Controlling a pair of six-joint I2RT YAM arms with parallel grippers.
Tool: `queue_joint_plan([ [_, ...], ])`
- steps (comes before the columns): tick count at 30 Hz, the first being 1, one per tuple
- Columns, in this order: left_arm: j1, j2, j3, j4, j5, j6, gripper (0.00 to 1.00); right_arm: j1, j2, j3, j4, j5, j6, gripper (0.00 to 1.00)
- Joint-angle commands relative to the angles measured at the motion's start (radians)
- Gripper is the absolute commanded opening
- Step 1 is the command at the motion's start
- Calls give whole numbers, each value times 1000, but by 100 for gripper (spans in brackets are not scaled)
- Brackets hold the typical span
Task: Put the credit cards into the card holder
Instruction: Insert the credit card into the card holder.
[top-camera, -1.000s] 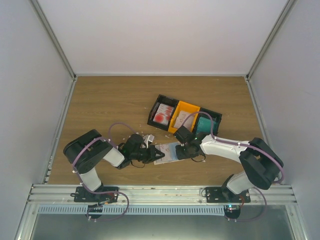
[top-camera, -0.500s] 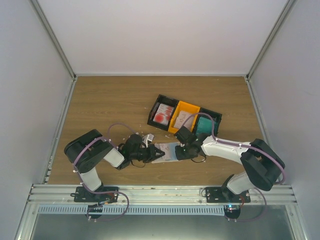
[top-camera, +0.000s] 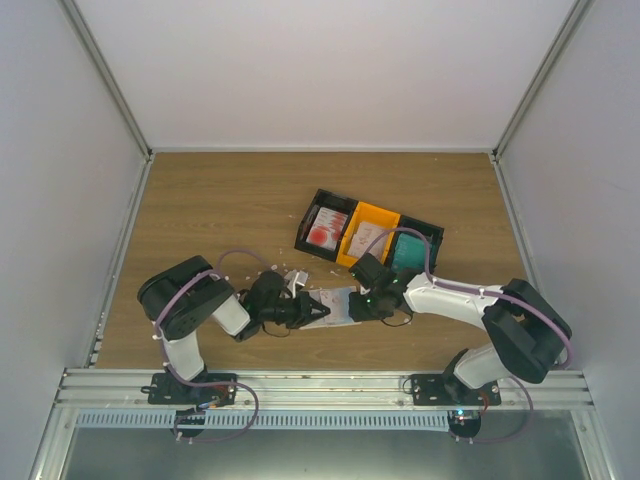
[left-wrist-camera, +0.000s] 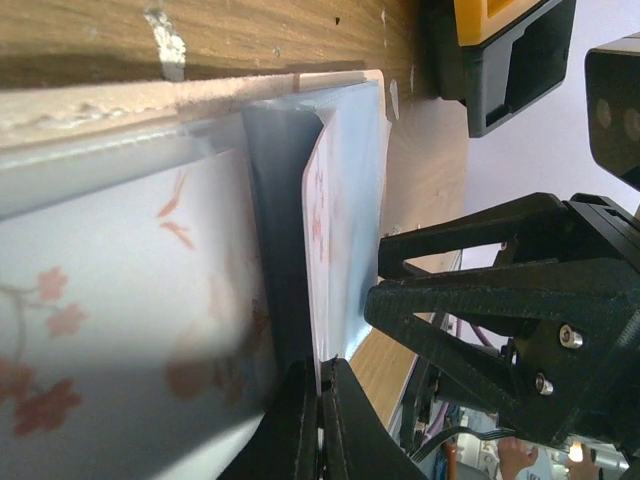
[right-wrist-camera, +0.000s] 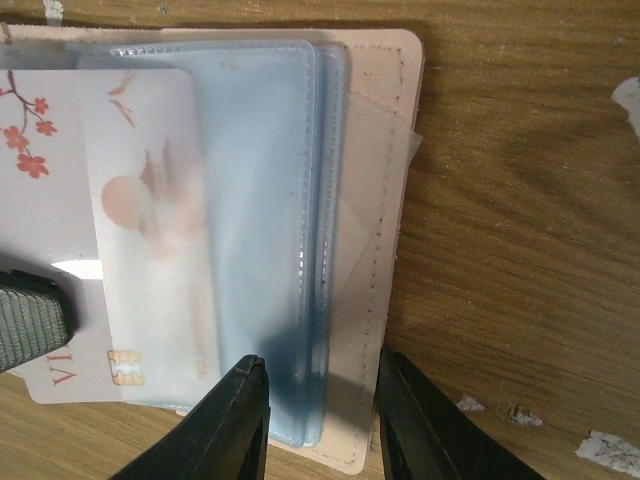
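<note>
Pinching blossom-printed credit card (right-wrist-camera: 45, 210), left gripper (left-wrist-camera: 320, 378); right gripper (right-wrist-camera: 318, 365) splayed over clear-sleeved beige card holder (right-wrist-camera: 388, 150).

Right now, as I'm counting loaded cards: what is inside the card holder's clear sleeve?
One white card with a red round mark, partly inside the clear sleeve of the card holder. The bluish sleeves beneath hide whether other cards are in.

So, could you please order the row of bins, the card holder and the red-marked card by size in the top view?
row of bins
card holder
red-marked card, nearly the holder's size, so unsure
</note>
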Motion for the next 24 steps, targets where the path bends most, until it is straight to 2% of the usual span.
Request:
queue_joint_plan([
  [1, -21, 39, 27, 13, 20, 19, 1, 11, 19, -26, 4, -38, 21, 31],
  [10, -40, 61, 71, -15, 13, 34, 6, 11, 9, -27, 5, -23, 31, 31],
  [15, -45, 12, 63, -119, 14, 69, 24, 12, -4, -29, -1, -5, 37, 31],
  [19, -48, -50, 64, -223, 17, 116, 34, 11, -6, -29, -5, 2, 36, 31],
  [21, -48, -86, 67, -286, 10, 142, 39, 11, -5, -30, -11, 14, 39, 27],
  [24, -49, -153, 81, -409, -36, 186, 45, 11, -15, -41, -7, 36, 51, 15],
])
